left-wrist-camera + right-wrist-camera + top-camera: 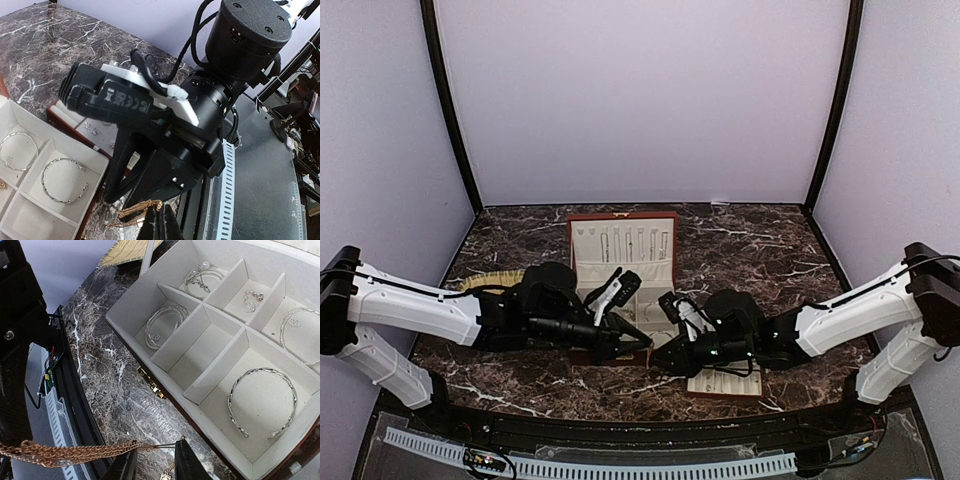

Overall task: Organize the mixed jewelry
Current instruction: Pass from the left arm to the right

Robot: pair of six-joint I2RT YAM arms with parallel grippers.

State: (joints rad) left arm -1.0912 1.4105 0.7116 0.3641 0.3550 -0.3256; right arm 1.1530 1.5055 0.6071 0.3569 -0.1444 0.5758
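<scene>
The left fingers [161,225] were clenched, and the gold-coloured chain [65,452] appeared caught at their tips, just above the dark marble bench [110,385]. From there the chain ran in a nearly straight line into the gap between the right fingers [187,465], which stood apart and released, with nothing pinched between them. A small pendant on the chain hung in that gap. Both arms met low over the bench, just in front of the open red-brown jewelry box [132,300]. The box's cream interior was split into compartments by upright dividers. In the right wrist view, a twisted silvery bangle [231,402] lay flat in the nearest compartment. A pair of thin silvery hoops [162,325] sat in another compartment, with an empty one between them and the bangle. More silvery hoops and a small charm piece [249,301] lay in the cells beyond. The raised lid held a row of slim pieces, too small to name. A cream slotted tray [725,385] lay partly under the right arm, near the front edge. A woven straw-coloured mat [490,283] showed behind the left arm, beside the box.
</scene>
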